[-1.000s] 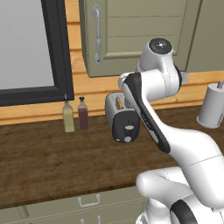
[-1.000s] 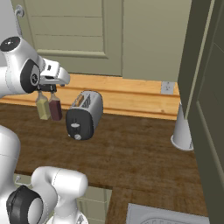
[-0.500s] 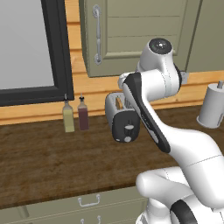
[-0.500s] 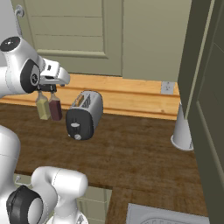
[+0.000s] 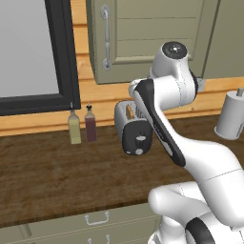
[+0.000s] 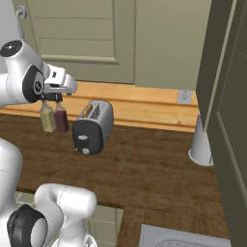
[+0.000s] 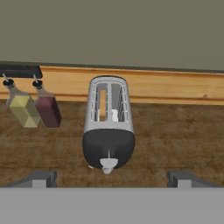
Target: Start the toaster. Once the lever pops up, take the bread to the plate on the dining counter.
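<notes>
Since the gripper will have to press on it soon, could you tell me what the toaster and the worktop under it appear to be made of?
The toaster looks like polished metal: its silver body shows bright streaks. Its rounded end face looks like matte black plastic, with a pale knob, probably plastic too. The worktop looks like dark stained wood, with visible grain and a dull finish.

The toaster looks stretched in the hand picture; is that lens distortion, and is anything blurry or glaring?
Hand view: the toaster is seen steeply from above, so its black end bulges and the slots taper away; the two bottles lean outward. Left base view: edges are soft, shading flat, only a faint shadow beside the toaster. Right base view: no glare on its silver body.
</notes>
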